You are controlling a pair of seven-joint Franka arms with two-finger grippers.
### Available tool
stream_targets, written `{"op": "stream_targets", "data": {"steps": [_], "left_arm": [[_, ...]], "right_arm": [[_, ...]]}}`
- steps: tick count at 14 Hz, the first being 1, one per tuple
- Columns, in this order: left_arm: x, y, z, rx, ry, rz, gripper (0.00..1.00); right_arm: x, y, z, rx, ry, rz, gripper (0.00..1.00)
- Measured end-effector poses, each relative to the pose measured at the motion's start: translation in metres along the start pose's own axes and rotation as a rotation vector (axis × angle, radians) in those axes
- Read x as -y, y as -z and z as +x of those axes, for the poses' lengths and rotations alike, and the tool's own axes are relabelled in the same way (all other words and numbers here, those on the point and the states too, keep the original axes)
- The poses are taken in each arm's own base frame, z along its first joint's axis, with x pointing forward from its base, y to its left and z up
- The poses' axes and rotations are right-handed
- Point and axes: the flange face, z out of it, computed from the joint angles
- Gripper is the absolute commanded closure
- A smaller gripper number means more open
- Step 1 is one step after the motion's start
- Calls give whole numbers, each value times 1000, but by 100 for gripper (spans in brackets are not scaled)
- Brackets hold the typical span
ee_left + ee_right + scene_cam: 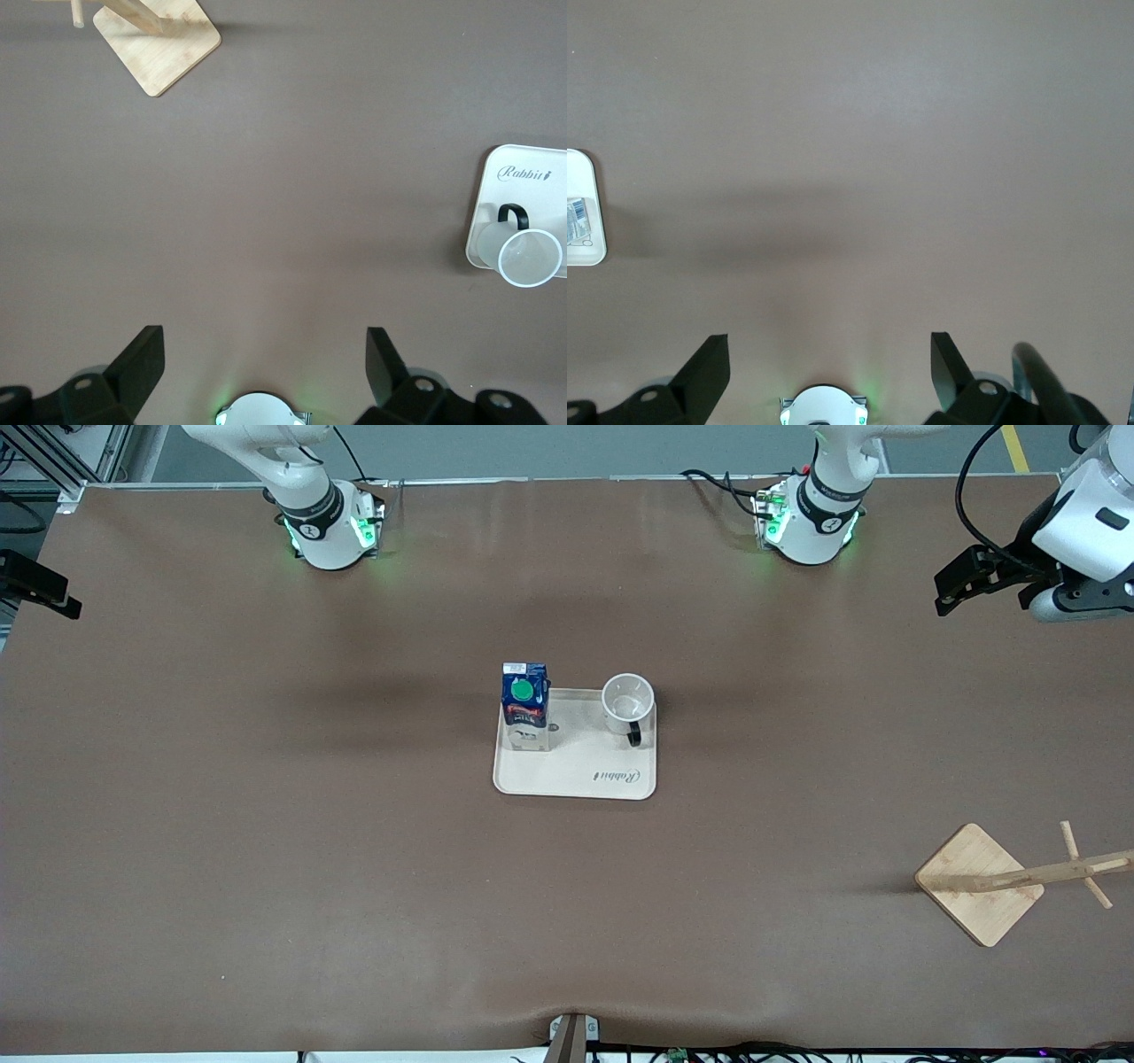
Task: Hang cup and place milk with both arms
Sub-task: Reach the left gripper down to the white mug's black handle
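Note:
A white cup [628, 701] with a black handle stands upright on the cream tray [576, 775] in the middle of the table; it also shows in the left wrist view, the cup [529, 257]. On the same tray, toward the right arm's end, the blue and white milk [525, 705] stands upright with its green cap on top; only a sliver of the milk [578, 220] shows in the right wrist view. My left gripper [946, 593] hangs open and empty over the table's edge at the left arm's end. My right gripper [40, 589] hangs open and empty at the right arm's end.
A wooden rack [979, 881] with a square base and a post with pegs stands near the front camera at the left arm's end, the same rack [159, 35] seen from the left wrist. The arms' bases [332, 527] [811, 522] stand along the table's back edge.

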Motion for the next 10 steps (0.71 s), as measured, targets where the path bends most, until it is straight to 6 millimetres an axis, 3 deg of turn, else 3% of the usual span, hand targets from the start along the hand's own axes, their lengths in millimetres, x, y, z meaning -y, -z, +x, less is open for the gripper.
{"op": "stream_targets", "data": {"steps": [7, 10], "left_arm": [[-5, -5, 9, 9, -9, -1, 0], [-20, -23, 22, 45, -33, 3, 0]], "right_arm": [[0, 0, 0, 1, 0, 0, 0], [0, 0, 0, 1, -1, 0, 0]]}}
